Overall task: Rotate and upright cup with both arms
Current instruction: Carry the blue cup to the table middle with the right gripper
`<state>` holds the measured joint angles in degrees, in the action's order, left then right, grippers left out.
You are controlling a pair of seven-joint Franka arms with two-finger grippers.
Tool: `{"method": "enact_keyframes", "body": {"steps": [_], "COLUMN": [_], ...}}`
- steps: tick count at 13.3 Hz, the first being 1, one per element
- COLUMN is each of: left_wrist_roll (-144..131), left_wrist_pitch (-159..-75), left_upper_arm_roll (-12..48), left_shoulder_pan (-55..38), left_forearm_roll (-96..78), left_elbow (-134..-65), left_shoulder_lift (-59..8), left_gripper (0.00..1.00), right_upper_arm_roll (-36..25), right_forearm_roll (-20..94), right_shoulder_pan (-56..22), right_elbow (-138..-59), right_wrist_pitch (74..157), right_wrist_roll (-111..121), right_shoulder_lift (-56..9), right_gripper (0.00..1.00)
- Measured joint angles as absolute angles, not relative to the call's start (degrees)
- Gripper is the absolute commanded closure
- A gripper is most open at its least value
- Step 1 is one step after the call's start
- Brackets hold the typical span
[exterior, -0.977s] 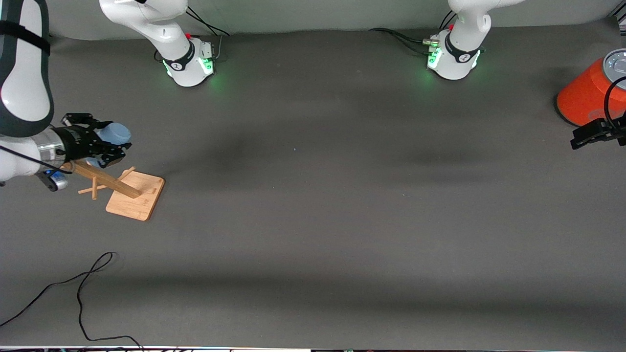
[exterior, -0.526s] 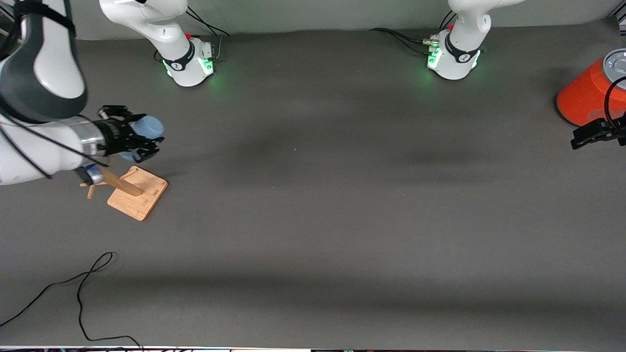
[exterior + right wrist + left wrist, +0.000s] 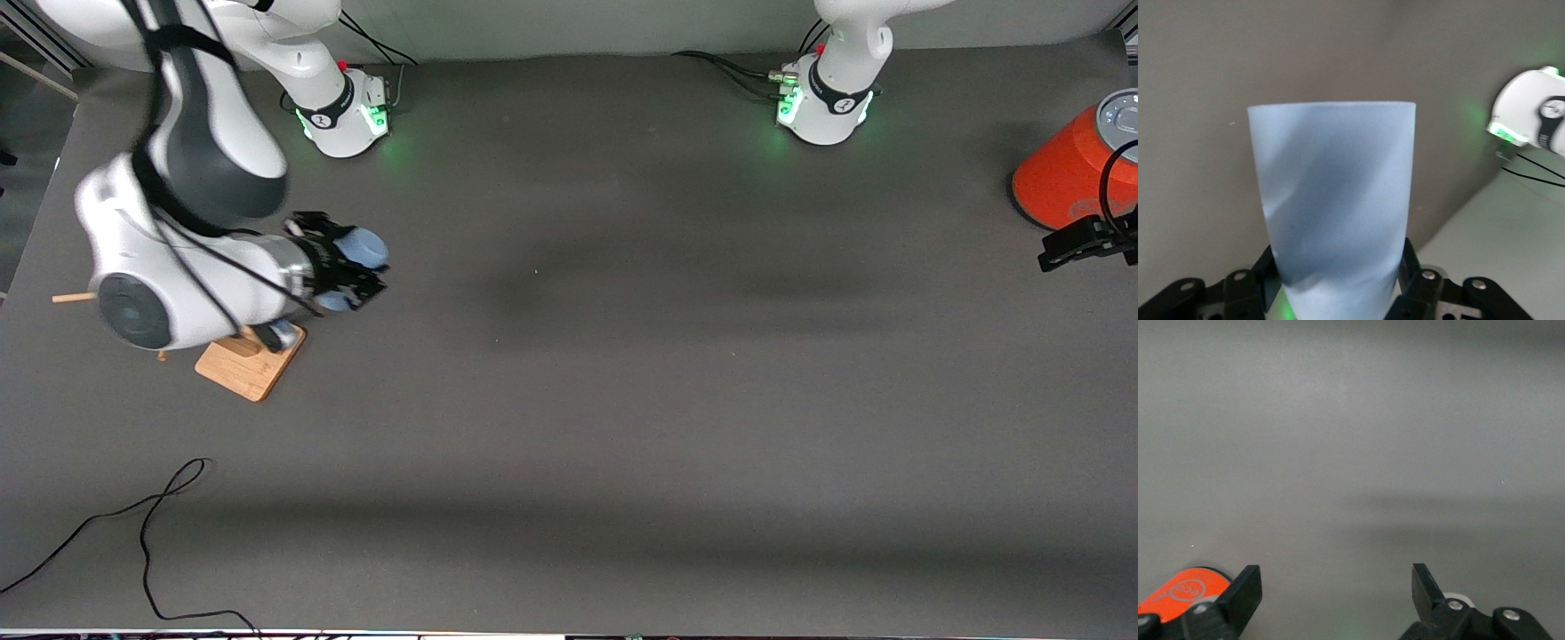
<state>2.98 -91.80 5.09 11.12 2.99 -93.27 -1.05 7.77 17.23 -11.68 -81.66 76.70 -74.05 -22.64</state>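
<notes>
The dark grey matte table [image 3: 622, 373] fills nearly the whole front view. At its upper left the white jointed right arm [image 3: 178, 267] with black bands bends down from its green-lit base, the largest thing over the surface. At the upper right edge of that view stands the big orange cylinder [image 3: 1062, 178] with a grey top. Low under the right arm's wrist, at the left of the frame, stands the light wooden mug rack, partly covered by the arm. The black right gripper [image 3: 342, 267] is clamped on the small light-blue handleless plastic cup [image 3: 363, 247], held in the air over the table beside the rack; in the right wrist view the cup [image 3: 1335, 207] fills the middle. The black left gripper [image 3: 1337, 587] hangs beside the orange cylinder, jaws spread wide and holding nothing.
</notes>
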Motion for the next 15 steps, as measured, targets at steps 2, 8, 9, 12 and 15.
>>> {"method": "enact_keyframes", "body": {"steps": [2,8,9,12,15], "left_wrist_roll": [2.99,3.00,3.01,3.01,3.02], "left_wrist_pitch": [-91.80,-91.80,-91.81,-91.83,-91.66], "left_upper_arm_roll": [4.98,4.88,4.88,4.89,4.93], "left_shoulder_pan": [11.28,11.91,11.99,12.08,12.11], "left_forearm_roll": [2.99,2.92,2.91,2.91,2.91], "left_elbow": [-93.27,-93.34,-93.34,-93.38,-93.52], "left_shoulder_lift": [-1.20,-1.94,-2.22,-3.62,-5.84], "left_gripper": [0.00,0.00,0.00,0.00,0.00], "right_upper_arm_roll": [7.89,8.20,8.24,8.25,8.18], "right_forearm_roll": [15.13,1.98,-0.91,-5.40,-7.95], "right_shoulder_pan": [-15.57,-29.12,-31.56,-38.05,-42.66], "right_elbow": [-81.46,-79.08,-78.95,-78.84,-79.46], "right_wrist_pitch": [81.74,96.96,99.06,106.32,112.93], "right_wrist_roll": [-74.05,-71.20,-69.48,-63.50,-59.91], "right_shoulder_lift": [-24.76,-33.56,-35.19,-39.01,-41.73], "right_gripper": [0.88,0.88,0.88,0.88,0.84]}}
